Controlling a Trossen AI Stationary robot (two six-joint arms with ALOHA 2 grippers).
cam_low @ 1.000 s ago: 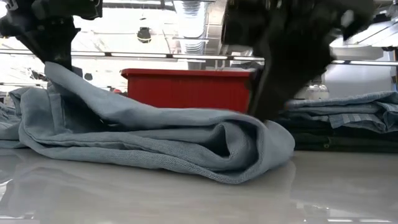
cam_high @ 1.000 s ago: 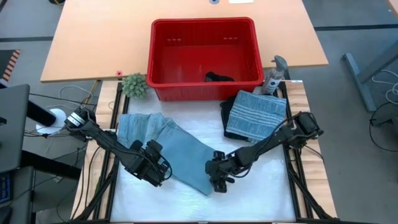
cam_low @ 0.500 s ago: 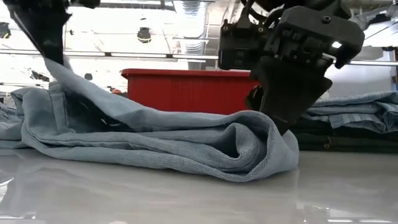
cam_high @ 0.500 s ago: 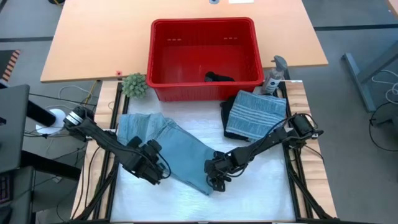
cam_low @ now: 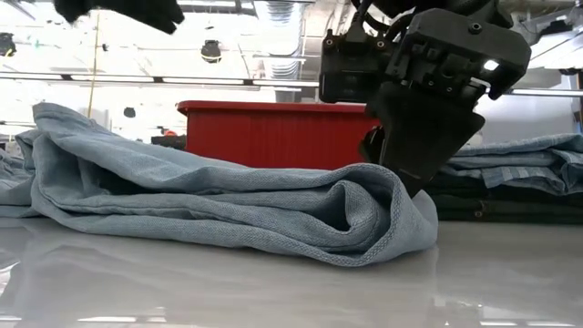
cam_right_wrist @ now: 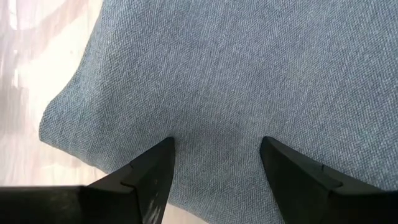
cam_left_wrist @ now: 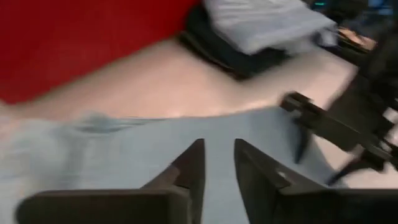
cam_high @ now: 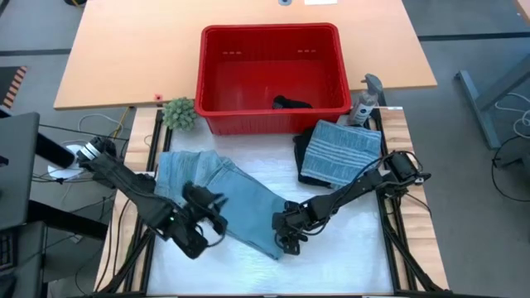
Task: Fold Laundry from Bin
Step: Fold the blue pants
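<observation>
Light blue denim jeans [cam_high: 224,194] lie folded on the white table top, their rounded fold end [cam_low: 392,223] toward the near edge. My right gripper [cam_high: 286,240] stands open on that end. My left gripper [cam_high: 214,207] hovers open above the jeans' left part, with nothing between its fingers [cam_left_wrist: 193,162]. The red bin [cam_high: 269,29] stands at the far side with a black garment [cam_high: 291,103] on its floor. A folded blue-grey striped cloth [cam_high: 339,149] lies on a dark piece at the back right. My right gripper sets its two spread fingertips [cam_right_wrist: 165,152] on the jeans' top layer, close to the fold end [cam_right_wrist: 74,134]. The fingers come slanting down from the table's right. The cloth lies in a thick, layered fold under them, and a faint dip [cam_right_wrist: 217,134] shows between the tips.
A small green plant [cam_high: 179,113] sits left of the bin and a spray bottle [cam_high: 364,99] right of it. The stack of folded cloth [cam_low: 510,173] fills the back right. Bare white table top [cam_high: 339,248] lies near and right of the jeans.
My left gripper has let go of the jeans' left edge, which it held raised, and has gone up, tipping toward level. That raised edge has dropped back onto the pile. My right gripper has sunk onto the fold end and stays there, open.
</observation>
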